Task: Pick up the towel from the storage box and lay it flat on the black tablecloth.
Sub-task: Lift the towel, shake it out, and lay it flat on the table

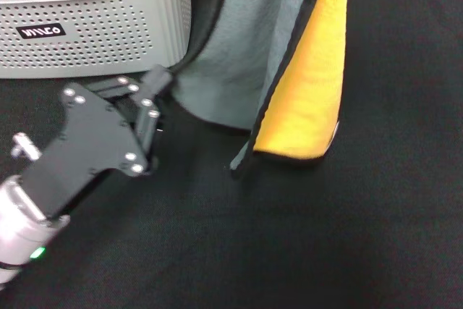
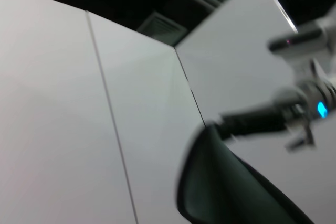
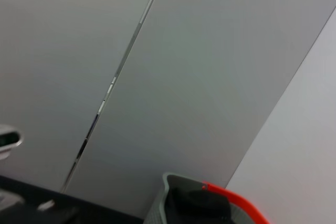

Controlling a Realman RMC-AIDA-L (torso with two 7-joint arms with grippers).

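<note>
head view: towel (image 1: pixel 239 56) hangs, top cut off; left gripper (image 1: pixel 155 81) clamps its edge.

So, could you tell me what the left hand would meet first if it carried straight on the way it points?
Probably the hanging towel's grey edge, right ahead of the left hand; depth is hard to judge.

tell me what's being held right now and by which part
The towel hangs over the black tablecloth, held up from above the head view. The left pincer is at its lower left edge; whether it grips there cannot be told.
</note>
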